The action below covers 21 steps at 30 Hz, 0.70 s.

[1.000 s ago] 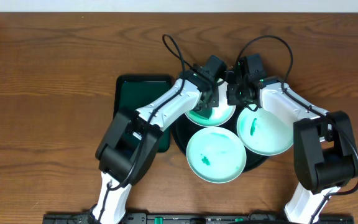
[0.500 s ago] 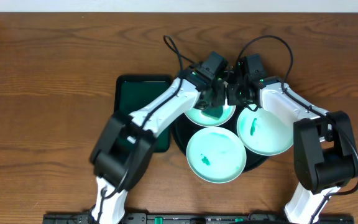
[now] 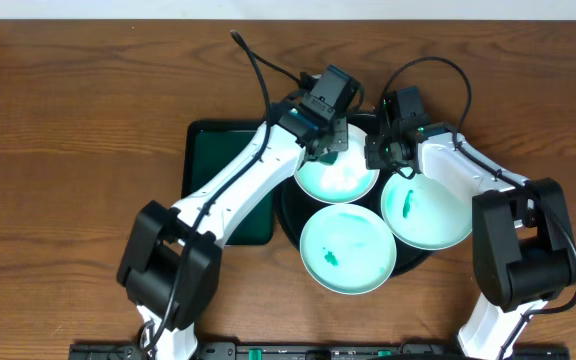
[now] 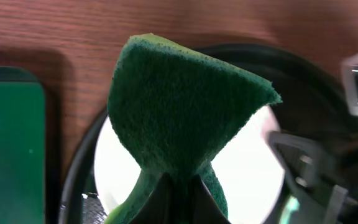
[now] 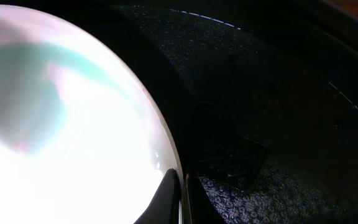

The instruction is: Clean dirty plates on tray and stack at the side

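Observation:
Three white plates lie on the black tray (image 3: 286,215): a back plate (image 3: 340,180), a front plate (image 3: 348,250) with green smears, and a right plate (image 3: 428,212) with a green smear. My left gripper (image 3: 330,145) is shut on a green sponge (image 4: 185,115) and holds it over the back plate's (image 4: 247,180) far edge. My right gripper (image 3: 375,158) is shut on the back plate's right rim. In the right wrist view the fingers (image 5: 166,199) pinch that rim (image 5: 160,155), with the tray floor (image 5: 278,124) beside it.
A rectangular dark green tray (image 3: 218,165) lies left of the black tray and also shows in the left wrist view (image 4: 11,143). The two arms sit close together over the black tray's back. Brown wooden table (image 3: 78,120) surrounds everything.
My left gripper has moved back and a little left with the sponge, off the middle of the back plate, uncovering it. The right arm has not moved.

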Motion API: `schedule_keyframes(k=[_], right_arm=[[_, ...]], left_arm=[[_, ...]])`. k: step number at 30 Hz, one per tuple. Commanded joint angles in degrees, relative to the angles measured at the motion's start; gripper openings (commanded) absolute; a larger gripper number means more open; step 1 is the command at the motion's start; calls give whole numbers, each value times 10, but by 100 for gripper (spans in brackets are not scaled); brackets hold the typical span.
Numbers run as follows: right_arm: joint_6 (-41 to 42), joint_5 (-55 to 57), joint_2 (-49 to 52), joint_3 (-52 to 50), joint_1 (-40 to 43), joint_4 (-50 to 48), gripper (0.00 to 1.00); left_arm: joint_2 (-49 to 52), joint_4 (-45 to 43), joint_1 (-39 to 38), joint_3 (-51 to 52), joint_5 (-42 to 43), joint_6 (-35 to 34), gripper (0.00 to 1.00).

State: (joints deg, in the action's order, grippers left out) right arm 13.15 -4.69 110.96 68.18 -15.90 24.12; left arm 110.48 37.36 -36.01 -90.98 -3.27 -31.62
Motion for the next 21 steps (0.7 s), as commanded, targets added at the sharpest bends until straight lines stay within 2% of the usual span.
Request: schedule_keyframes(k=[1, 9, 12, 21], right_arm=[[0, -16, 0, -4, -10, -1, 1], [0, -16, 0, -4, -10, -1, 1], [0, -16, 0, -4, -10, -1, 1], [1, -16, 0, -4, -10, -2, 1]], left_arm=[[28, 1, 3, 8, -39, 5, 8], [98, 1, 3, 8, -29, 0, 8], [123, 1, 3, 8, 0, 0, 8], [158, -12, 2, 7, 221, 0, 7]])
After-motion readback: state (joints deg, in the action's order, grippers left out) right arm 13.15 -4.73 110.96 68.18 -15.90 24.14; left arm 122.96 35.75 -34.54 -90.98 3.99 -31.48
